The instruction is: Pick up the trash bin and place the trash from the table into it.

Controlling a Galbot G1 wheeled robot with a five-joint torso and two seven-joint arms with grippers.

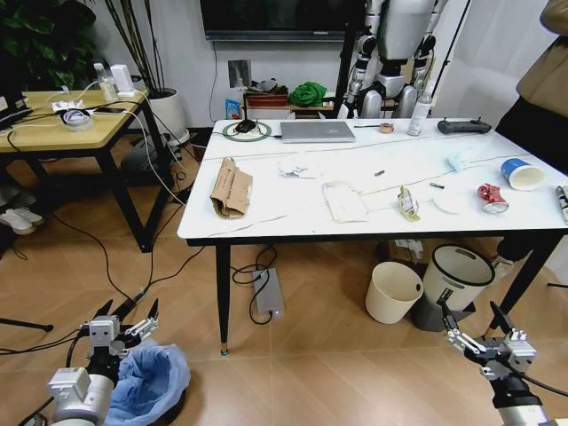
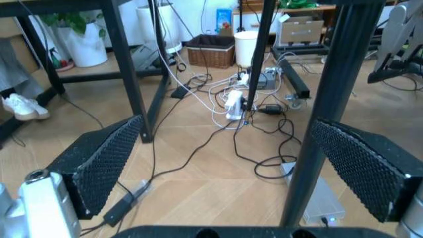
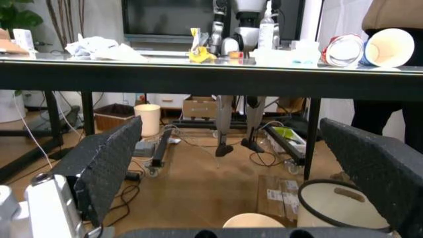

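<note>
Litter sits across the table point(image 1: 293, 217): cardboard point(image 1: 230, 188) at our 10 o'clock, crumpled paper point(image 1: 299, 165) and a packet point(image 1: 344, 201) near 12, wrapper point(image 1: 407, 203), can point(image 1: 493, 197) and cup point(image 1: 520, 173) toward 2. Our left gripper point(image 1: 125, 329) hangs low at 7 o'clock, fingers point(image 2: 99, 166) spread wide and holding nothing, just above the bin point(image 1: 149, 383) on the floor. Our right gripper point(image 1: 477, 334) hovers at 5 o'clock, fingers point(image 3: 106, 163) also spread and empty, below table height.

left gripper point(image 1: 130, 321) low, jaws spread, right gripper point(image 1: 474, 329) likewise
</note>
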